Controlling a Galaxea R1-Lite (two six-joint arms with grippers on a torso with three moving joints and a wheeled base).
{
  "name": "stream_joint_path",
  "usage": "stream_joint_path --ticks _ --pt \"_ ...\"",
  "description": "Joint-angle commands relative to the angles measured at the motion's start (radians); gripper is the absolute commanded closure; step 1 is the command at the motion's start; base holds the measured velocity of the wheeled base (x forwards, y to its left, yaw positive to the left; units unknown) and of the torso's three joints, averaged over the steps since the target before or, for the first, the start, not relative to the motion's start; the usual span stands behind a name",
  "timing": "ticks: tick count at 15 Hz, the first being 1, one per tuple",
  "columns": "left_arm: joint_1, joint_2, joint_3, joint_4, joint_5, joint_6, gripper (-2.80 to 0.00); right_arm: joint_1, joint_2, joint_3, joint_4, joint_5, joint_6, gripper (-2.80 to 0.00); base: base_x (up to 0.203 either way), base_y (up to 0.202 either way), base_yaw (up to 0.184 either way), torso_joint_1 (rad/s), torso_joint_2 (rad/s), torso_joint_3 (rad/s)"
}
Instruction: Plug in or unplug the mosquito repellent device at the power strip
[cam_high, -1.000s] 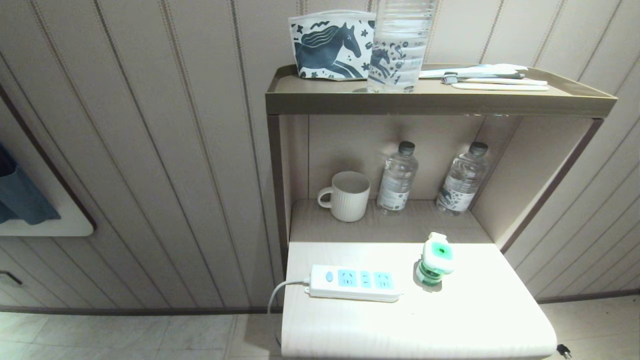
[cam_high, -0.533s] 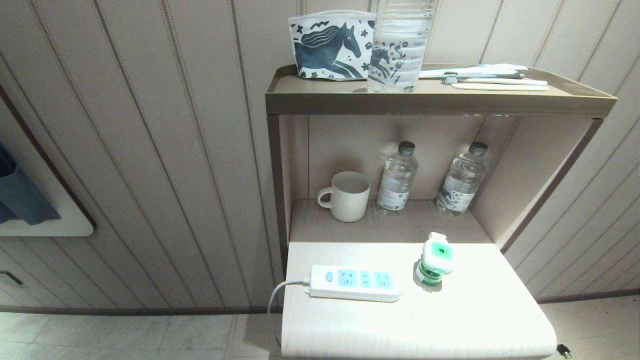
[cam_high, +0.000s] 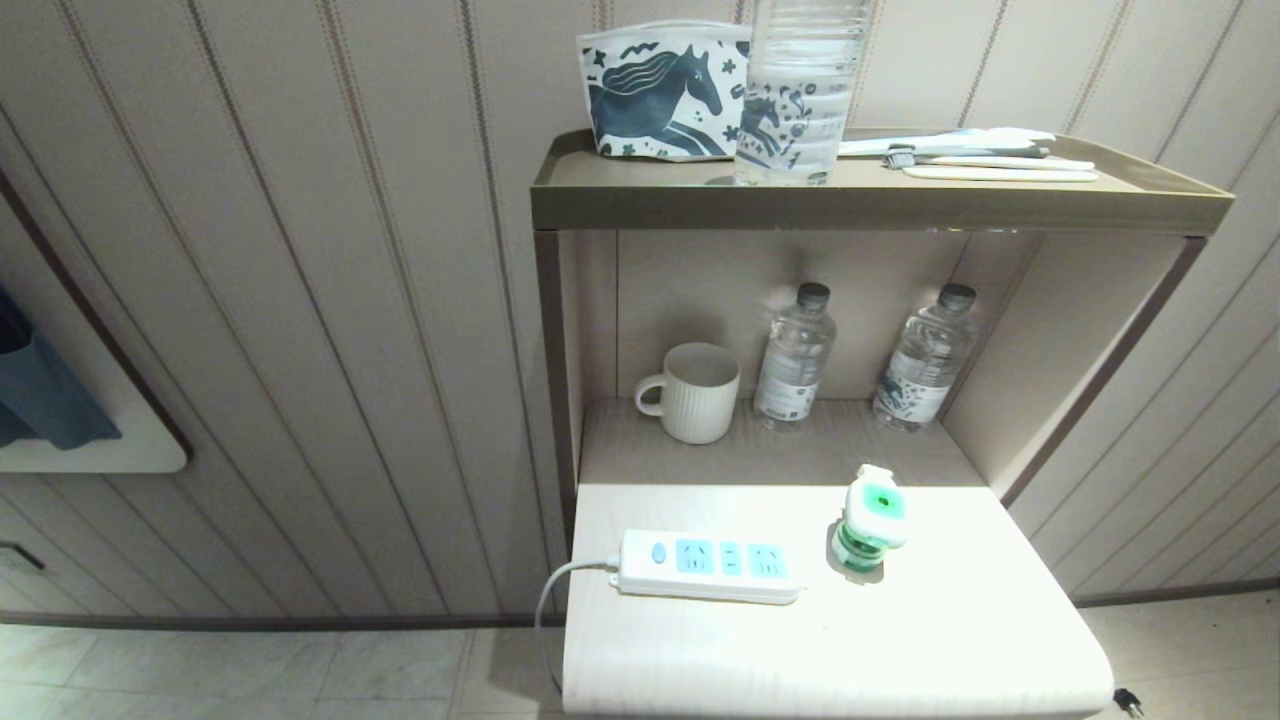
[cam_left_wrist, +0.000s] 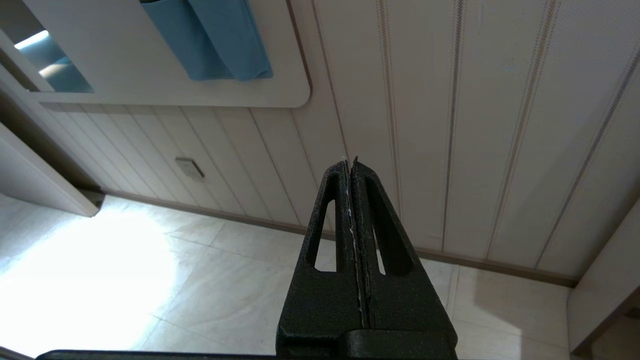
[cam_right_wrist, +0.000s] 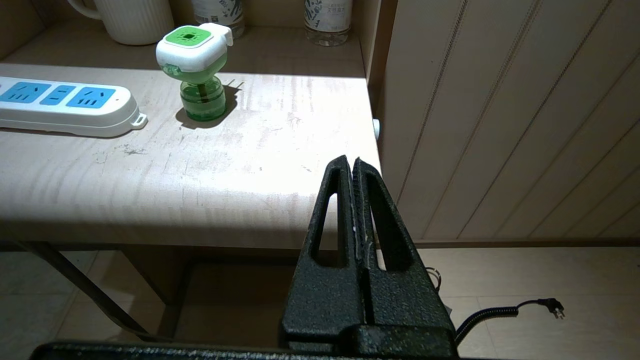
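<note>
head view: the mosquito repellent device (cam_high: 872, 520) stands upright on the pale worktop (cam_high: 900, 640), just beside the right end of the power strip (cam_high: 710, 566) and not plugged into it. one device, one strip with three blue socket panels. behind, on the low shelf, are one mug (cam_high: 697, 392) and two small water bottles (cam_high: 795, 357); on the top shelf one big bottle (cam_high: 800, 90) and one pouch with a horse (cam_high: 665, 92). no arm shows here.

left wrist view: the left hand (cam_left_wrist: 353, 162) is closed, its fingers pressed together with nothing between. it points at the wall and floor, well apart from the worktop.

right wrist view: the right hand (cam_right_wrist: 350, 162) is also closed and empty, low in front of the worktop's right corner, well apart from the device (cam_right_wrist: 196, 67) and the strip (cam_right_wrist: 65, 104).

i think the device can tip easily, because the head is wide and the bottle is narrow; a closed hand that comes in from the side would push it over. also the strip lies loose, so it may slide when the plug is pressed.
</note>
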Motion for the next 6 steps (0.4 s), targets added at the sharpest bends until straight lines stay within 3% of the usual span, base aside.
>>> stream_joint_path --ticks 1,6 --pt "0.000 0.000 0.000 0.000 0.001 0.001 0.00 0.000 0.004 0.000 0.001 0.000 0.000 0.00 0.000 0.000 0.000 0.000 0.00 0.000" --pt "0.000 0.000 0.000 0.000 0.003 0.001 0.00 0.001 0.006 0.000 0.001 -0.002 0.001 0.00 0.000 0.000 0.000 0.000 0.00 0.000"
